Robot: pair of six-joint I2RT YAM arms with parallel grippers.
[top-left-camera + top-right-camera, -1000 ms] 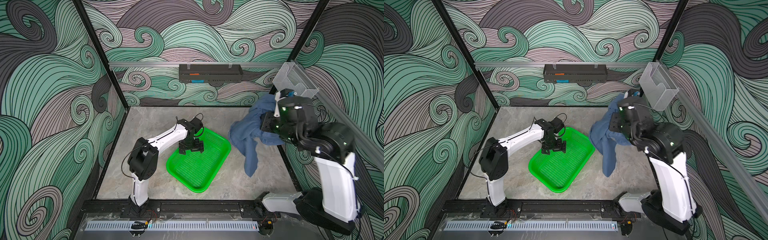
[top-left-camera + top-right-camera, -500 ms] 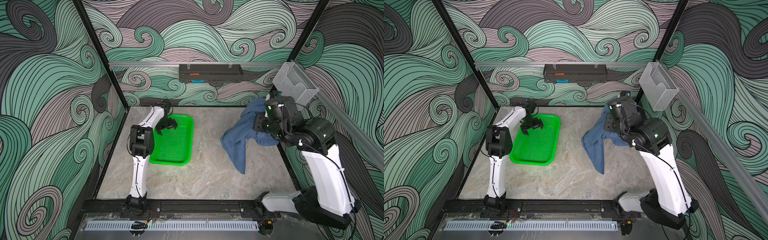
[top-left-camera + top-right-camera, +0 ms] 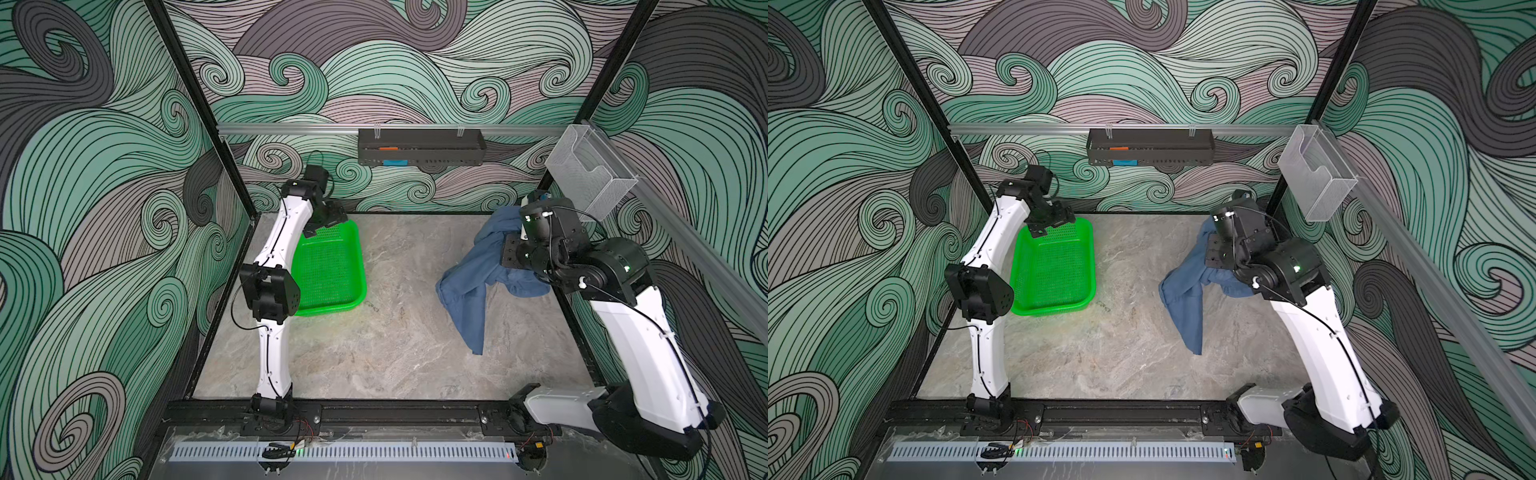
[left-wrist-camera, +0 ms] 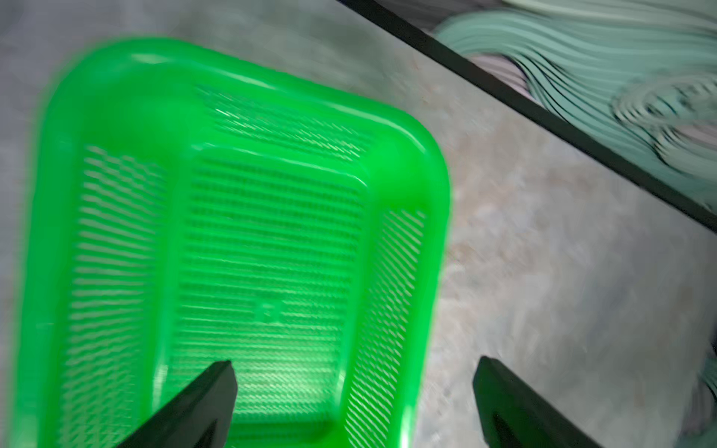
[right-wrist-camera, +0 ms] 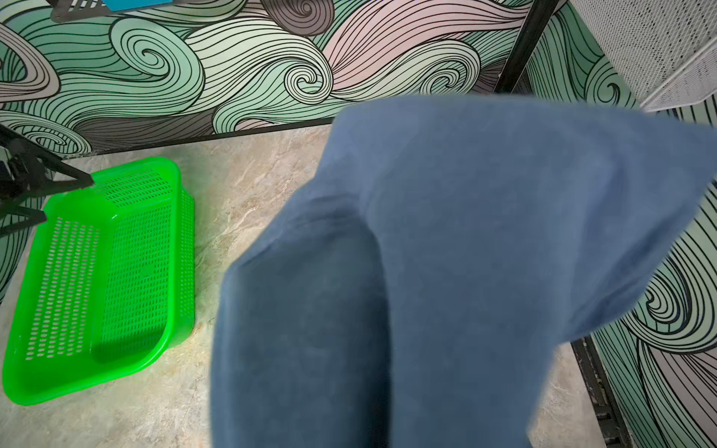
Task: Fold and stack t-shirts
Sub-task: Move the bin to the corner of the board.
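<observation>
The slate-blue t-shirt (image 3: 469,282) hangs bunched from the right end effector (image 3: 513,253). The end effector's fingers are buried in the cloth and clamped on it. From that grip the plain fabric drapes downward, and one long tail drops toward the marbled desk (image 3: 395,340). I cannot tell whether its tip touches. In the right wrist view the t-shirt (image 5: 446,271) covers the fingers entirely, and no tag or print shows on it.

Well apart, across the desk, the left end effector (image 3: 328,222) is spread wide and holds nothing. Directly beneath it lies the far end of the green basket (image 3: 328,270). One finger (image 4: 201,403) is over the basket's mesh floor and the other is over bare desk just beside its wall. A black rack (image 3: 419,145) hangs on the wall behind both.
</observation>
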